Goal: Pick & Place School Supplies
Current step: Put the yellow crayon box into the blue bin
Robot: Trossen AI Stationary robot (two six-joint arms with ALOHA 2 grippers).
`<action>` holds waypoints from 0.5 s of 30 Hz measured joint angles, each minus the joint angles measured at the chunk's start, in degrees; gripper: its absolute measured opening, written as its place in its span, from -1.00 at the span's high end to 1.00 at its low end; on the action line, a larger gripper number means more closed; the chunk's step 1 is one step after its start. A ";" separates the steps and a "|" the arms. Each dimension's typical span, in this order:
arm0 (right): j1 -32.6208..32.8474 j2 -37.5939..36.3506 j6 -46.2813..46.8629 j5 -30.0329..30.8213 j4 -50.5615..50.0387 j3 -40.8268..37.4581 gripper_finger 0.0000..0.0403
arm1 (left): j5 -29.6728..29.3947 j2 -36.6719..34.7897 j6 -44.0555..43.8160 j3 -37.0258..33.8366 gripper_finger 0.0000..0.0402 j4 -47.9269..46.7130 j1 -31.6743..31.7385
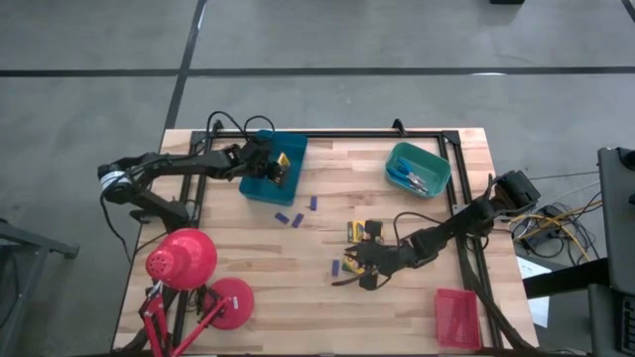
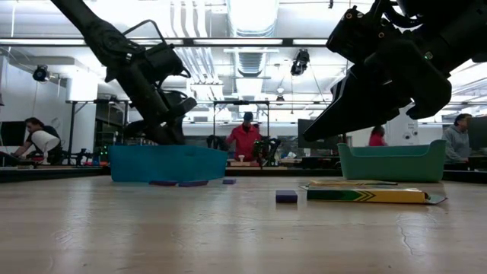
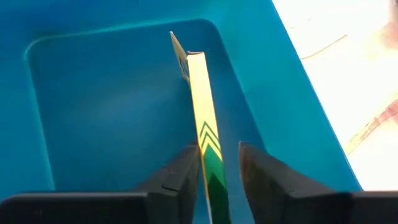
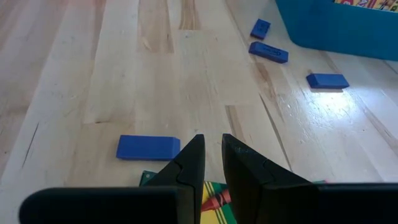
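Observation:
My left gripper (image 3: 217, 163) is open over the blue tray (image 1: 260, 185), with a yellow crayon box (image 3: 204, 106) standing edge-on between its fingers. My right gripper (image 4: 213, 149) hangs shut, with only a thin slit, just above a second crayon box (image 2: 365, 195) that lies flat on the table. A third crayon box (image 1: 361, 231) lies beside it. Several purple sticks (image 1: 289, 218) are scattered on the wood, one (image 4: 148, 148) close to my right fingers. Blue-handled scissors (image 1: 412, 178) lie in the teal tray (image 1: 437, 157). My left gripper has the crayon box's green-printed end (image 3: 211, 171) between its fingers, coming slanting down from the table's left. The box lies against one finger (image 3: 186, 171); a strip of blue shows between it and the other finger (image 3: 261, 174). Its far end with the flap (image 3: 180, 56) points into the tray.
A red desk lamp (image 1: 184, 260) stands at the near left corner. A red tray (image 1: 456, 317) sits at the near right. A black frame (image 1: 466, 198) runs along the far and right sides. People work in the room beyond the table.

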 joint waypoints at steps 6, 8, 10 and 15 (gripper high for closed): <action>0.00 0.00 0.00 0.00 0.00 0.01 0.74 | -5.30 0.00 0.27 0.03 0.21 -0.01 0.26; -0.01 0.00 0.00 0.02 0.00 -0.01 0.74 | -7.71 0.00 0.91 0.59 0.18 -0.42 0.75; 0.00 0.00 0.00 0.00 0.00 -0.01 0.74 | -8.80 0.00 1.25 1.58 0.16 -0.34 1.11; 0.00 0.00 -0.15 0.08 0.00 -0.03 0.74 | -8.31 -0.02 1.31 5.16 0.14 -0.67 1.14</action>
